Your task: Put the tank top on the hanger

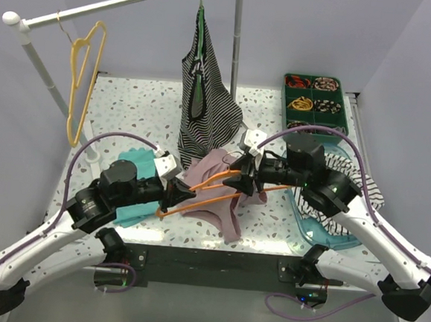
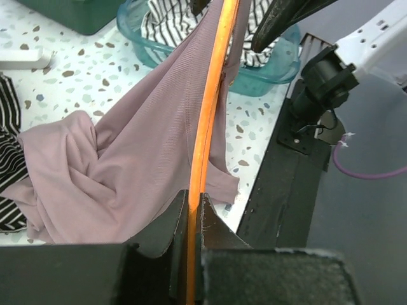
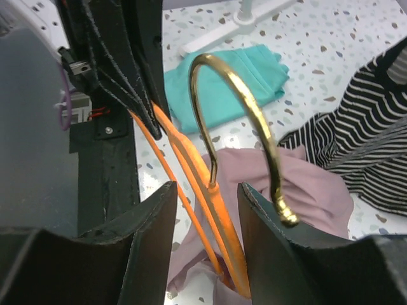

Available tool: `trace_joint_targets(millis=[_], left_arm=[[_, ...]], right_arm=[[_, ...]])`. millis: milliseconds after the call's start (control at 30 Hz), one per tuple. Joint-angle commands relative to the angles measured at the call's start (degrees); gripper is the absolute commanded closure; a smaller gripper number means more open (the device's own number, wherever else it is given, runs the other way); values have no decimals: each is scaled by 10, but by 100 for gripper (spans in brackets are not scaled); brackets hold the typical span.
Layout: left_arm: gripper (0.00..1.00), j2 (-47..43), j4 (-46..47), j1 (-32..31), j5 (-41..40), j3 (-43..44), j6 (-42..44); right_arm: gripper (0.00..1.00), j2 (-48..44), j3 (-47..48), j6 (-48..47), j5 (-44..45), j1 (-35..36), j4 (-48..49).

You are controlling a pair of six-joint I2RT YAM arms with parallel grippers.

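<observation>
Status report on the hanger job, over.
Left gripper shut on hanger. Right gripper open, straddling it by the hook. Tank top partly draped on it, rest bunched on table. Striped top hangs close behind.

Top external: high, behind the arm bases, facing down and forward; wide and far, takes in the whole worktop (image 1: 138,103) to its far edge.
Left wrist: rides the left gripper (image 2: 194,198), faces the worktop's near right corner; very near, sighting along the hanger (image 2: 206,121).
Right wrist: rides the right gripper (image 3: 206,190), faces the worktop's left edge; very near, hook (image 3: 264,143) mid-view.
Shared: hanger and tank top (image 2: 127,159), near middle of the worktop, in all three.
</observation>
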Motion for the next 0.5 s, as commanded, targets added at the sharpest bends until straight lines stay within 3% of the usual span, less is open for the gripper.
trace_joint_targets(millis=[0,467], left_arm=[[100,-32,118,32,42,59,-6],[100,-90,82,32,111,59,-9]], right_arm=[[53,-19,14,16,-106,21,-17],[47,-6,44,-21,-110,21,-59]])
